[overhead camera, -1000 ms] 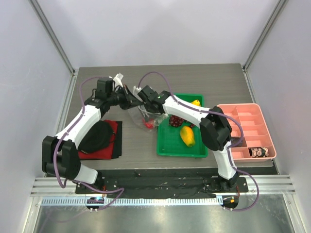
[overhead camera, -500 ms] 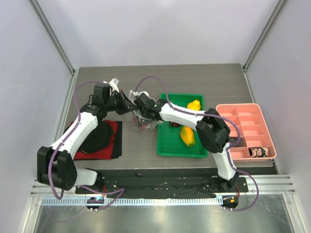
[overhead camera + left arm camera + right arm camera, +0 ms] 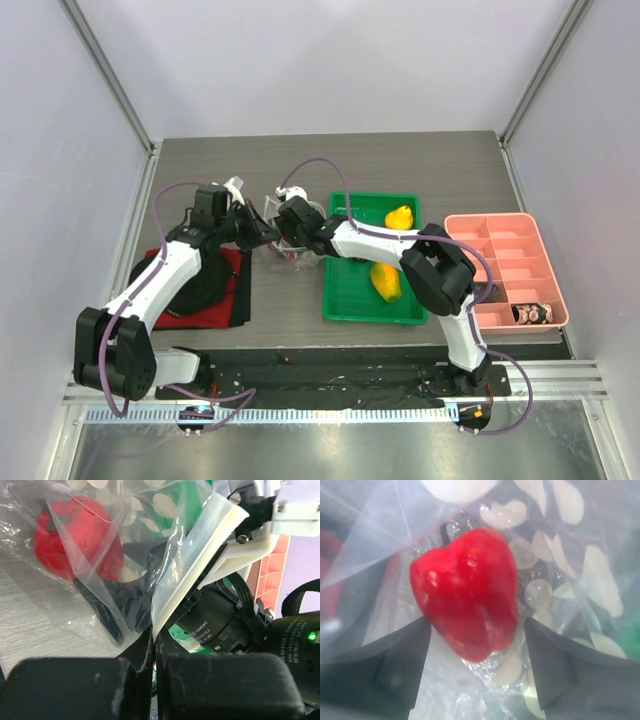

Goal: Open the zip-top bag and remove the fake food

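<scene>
Two yellow pieces (image 3: 385,281) on green tray (image 3: 350,292); left jaws clamp zip-top bag (image 3: 192,555); right jaws apart astride red piece (image 3: 467,600) inside.

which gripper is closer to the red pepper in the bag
Right. The right gripper is open with a finger on either side of the red pepper; the left gripper is shut on the bag edge, the pepper farther off.

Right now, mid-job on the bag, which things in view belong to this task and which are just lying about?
Job: zip-top bag, pinched by the left gripper; red piece inside it, flanked by the open right gripper; far yellow piece and near yellow piece on the green tray.
Lying about: red cloth; black lump on it; pink divided tray; small lumps in its near compartment.
</scene>
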You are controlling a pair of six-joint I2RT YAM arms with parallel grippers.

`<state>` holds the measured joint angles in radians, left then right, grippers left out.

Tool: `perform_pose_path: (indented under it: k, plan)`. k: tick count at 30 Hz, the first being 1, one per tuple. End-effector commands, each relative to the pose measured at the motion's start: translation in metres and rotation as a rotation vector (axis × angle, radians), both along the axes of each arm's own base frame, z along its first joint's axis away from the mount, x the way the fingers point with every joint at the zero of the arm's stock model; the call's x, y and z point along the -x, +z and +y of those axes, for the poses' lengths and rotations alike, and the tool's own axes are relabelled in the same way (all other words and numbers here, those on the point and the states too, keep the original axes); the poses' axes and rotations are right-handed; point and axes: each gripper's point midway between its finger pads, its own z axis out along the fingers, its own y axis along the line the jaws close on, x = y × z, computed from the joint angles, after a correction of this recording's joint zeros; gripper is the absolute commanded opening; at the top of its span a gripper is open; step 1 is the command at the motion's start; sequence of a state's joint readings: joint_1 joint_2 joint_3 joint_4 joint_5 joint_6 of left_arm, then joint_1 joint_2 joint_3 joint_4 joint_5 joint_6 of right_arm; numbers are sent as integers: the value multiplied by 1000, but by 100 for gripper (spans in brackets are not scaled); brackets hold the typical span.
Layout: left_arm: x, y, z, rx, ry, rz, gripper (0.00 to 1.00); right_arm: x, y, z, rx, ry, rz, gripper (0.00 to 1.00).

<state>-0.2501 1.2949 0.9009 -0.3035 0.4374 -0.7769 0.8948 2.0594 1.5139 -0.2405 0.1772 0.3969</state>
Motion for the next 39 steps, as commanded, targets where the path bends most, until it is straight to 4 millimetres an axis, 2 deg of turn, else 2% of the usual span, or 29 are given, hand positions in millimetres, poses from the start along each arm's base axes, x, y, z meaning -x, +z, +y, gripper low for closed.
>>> perform_pose_path:
  k: [1, 5, 6, 8, 9, 11, 14, 16, 17, 18, 21, 22, 24, 25, 26, 28, 29, 35, 36, 39]
  plan:
    - [3, -20, 16, -84, 40, 31, 0, -17, 84, 31, -155, 97, -193, 81]
    - [2, -20, 15, -76, 35, 38, 0, -21, 78, 40, -140, 159, -210, 81]
    - [2, -20, 15, -76, 38, 36, 0, -21, 65, 42, -124, 176, -203, 81]
    - [2, -21, 15, -75, 40, 35, 0, -26, 58, 45, -128, 190, -215, 81]
    - [3, -22, 16, -76, 40, 38, 0, -25, 49, 48, -130, 201, -205, 78]
    - [4, -22, 18, -88, 47, 35, 0, -25, 45, 48, -134, 210, -206, 73]
    - [4, -24, 20, -98, 54, 33, 0, -30, 51, 51, -193, 212, -228, 66]
    - [4, -23, 21, -99, 60, 32, 0, -34, 56, 50, -225, 219, -217, 52]
    - [4, -23, 21, -102, 68, 34, 0, -35, 57, 47, -225, 216, -213, 39]
    - [3, -23, 23, -104, 76, 32, 0, -36, 59, 45, -220, 209, -213, 31]
    - [-1, -23, 29, -125, 116, 23, 0, -32, 76, 35, -208, 195, -208, 19]
    - [-2, -22, 32, -132, 133, 20, 0, -26, 93, 31, -221, 198, -214, 16]
    - [-5, -22, 38, -155, 172, 7, 0, -16, 97, 22, -210, 206, -191, 9]
    - [-7, -21, 40, -158, 182, 1, 0, -12, 111, 16, -220, 197, -199, 6]
    - [-9, -19, 41, -158, 190, -6, 0, -7, 111, 11, -206, 197, -185, 2]
    - [-12, -19, 42, -165, 202, -7, 0, 2, 116, 4, -211, 212, -178, 1]
    - [-14, -18, 43, -165, 208, -6, 0, 10, 134, 4, -251, 242, -197, 1]
    - [-24, -5, 43, -178, 201, -28, 0, 39, 149, 2, -290, 386, -213, 1]
    - [-24, -3, 43, -180, 200, -32, 0, 46, 158, 3, -318, 416, -217, 1]
    - [-25, 2, 47, -199, 215, -44, 0, 64, 166, 12, -390, 492, -164, 1]
